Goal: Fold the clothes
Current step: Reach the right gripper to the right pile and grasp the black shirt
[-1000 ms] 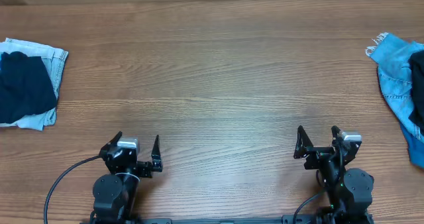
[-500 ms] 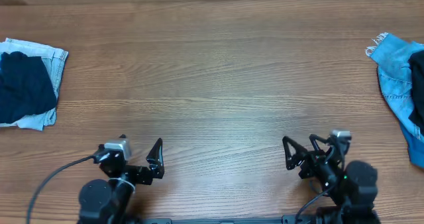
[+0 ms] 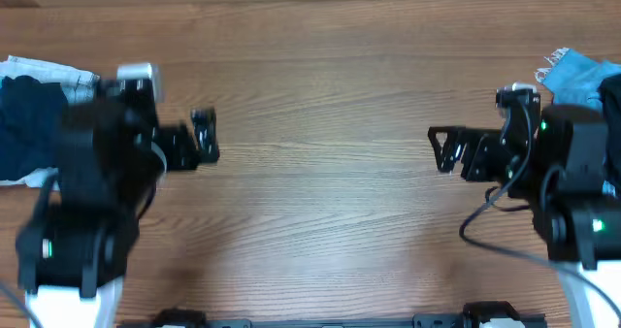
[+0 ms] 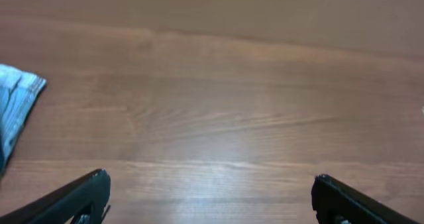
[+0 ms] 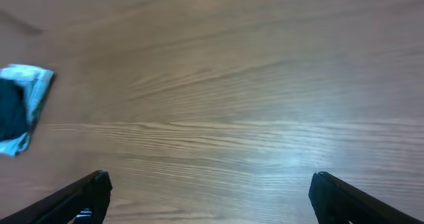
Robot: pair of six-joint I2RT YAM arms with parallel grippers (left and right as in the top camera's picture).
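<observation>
Left of the left pincer (image 3: 206,139), the clothes (image 3: 27,124) lie as a dark bundle on pale denim (image 3: 58,74) at the worktop (image 3: 320,231) edge, partly hidden under that arm. Both pincers gape wide and hold nothing. Well to the left pincer's right, the right pincer (image 3: 441,151) faces it across bare wood. We judge the left arm far nearer, though its pincer points away from the bundle. We cannot tell the bundle's long axis.

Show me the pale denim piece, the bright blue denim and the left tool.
pale denim piece (image 3: 53,73), overhead, its top edge.
bright blue denim (image 3: 574,76), overhead, its upper corner.
left tool (image 3: 206,137), overhead, between its fingertips.
</observation>
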